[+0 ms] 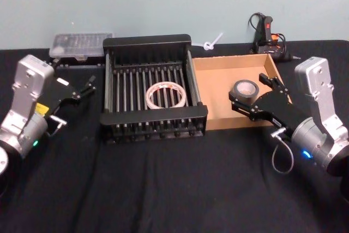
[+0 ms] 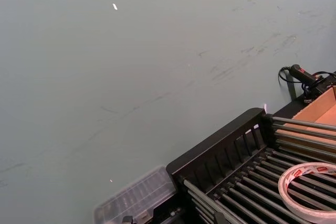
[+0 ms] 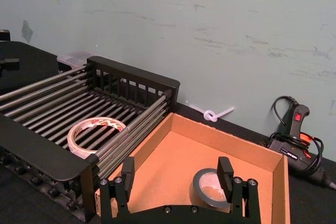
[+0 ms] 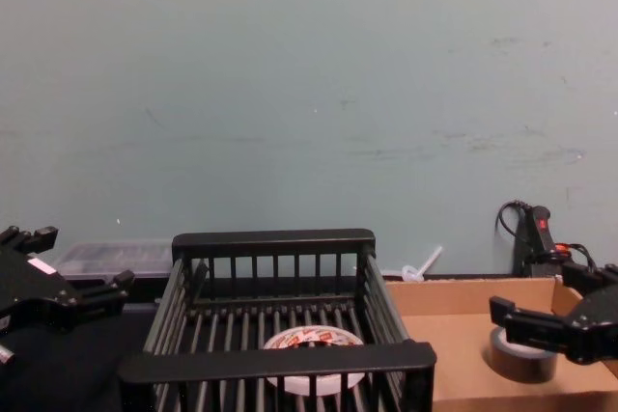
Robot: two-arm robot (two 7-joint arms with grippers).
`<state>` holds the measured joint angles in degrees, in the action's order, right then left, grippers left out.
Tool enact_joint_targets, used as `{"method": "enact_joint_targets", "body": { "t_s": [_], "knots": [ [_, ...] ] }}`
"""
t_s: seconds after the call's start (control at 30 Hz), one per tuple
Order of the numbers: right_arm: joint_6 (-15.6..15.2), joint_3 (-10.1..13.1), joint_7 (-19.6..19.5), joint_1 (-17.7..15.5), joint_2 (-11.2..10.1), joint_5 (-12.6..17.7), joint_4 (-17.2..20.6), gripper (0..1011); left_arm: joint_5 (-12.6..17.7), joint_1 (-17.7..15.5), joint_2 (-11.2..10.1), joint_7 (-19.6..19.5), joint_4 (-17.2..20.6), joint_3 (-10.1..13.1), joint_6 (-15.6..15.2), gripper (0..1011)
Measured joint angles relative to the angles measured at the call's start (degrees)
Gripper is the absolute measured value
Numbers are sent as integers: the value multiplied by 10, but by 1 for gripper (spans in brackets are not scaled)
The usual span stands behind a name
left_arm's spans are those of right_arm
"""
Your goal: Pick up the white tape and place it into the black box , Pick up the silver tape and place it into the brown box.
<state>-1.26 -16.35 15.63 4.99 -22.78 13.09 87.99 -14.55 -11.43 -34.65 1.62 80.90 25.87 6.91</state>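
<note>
The white tape [image 1: 165, 95] [image 2: 310, 190] [image 3: 97, 134] lies flat on the barred floor of the black box [image 1: 112, 118] [image 3: 42, 153] [image 4: 275, 364]. To its right, the silver tape [image 1: 245, 89] [image 3: 210, 187] [image 4: 519, 355] lies flat inside the brown box [image 1: 215, 88] [image 3: 173, 156] [image 4: 454, 301]. My right gripper [image 1: 248, 93] [image 3: 176, 170] [image 4: 555, 314] hovers open just over the silver tape, holding nothing. Left of the black box, my left gripper [image 1: 86, 89] [image 4: 72, 265] hangs open and empty above the table.
A clear plastic case [image 1: 80, 45] [image 2: 136, 198] sits behind the black box at the back left. A black glue gun [image 1: 267, 36] [image 3: 294, 140] and a white tie [image 1: 212, 42] lie along the back wall on the right. Black cloth covers the table front.
</note>
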Motion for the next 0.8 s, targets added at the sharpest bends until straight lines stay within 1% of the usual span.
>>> {"method": "enact_joint_targets", "body": {
  "t_s": [0.8],
  "knots": [
    [0,0,0,0,0,1,0,1002,0,0,0,0,0,0,0,1001]
  ]
}}
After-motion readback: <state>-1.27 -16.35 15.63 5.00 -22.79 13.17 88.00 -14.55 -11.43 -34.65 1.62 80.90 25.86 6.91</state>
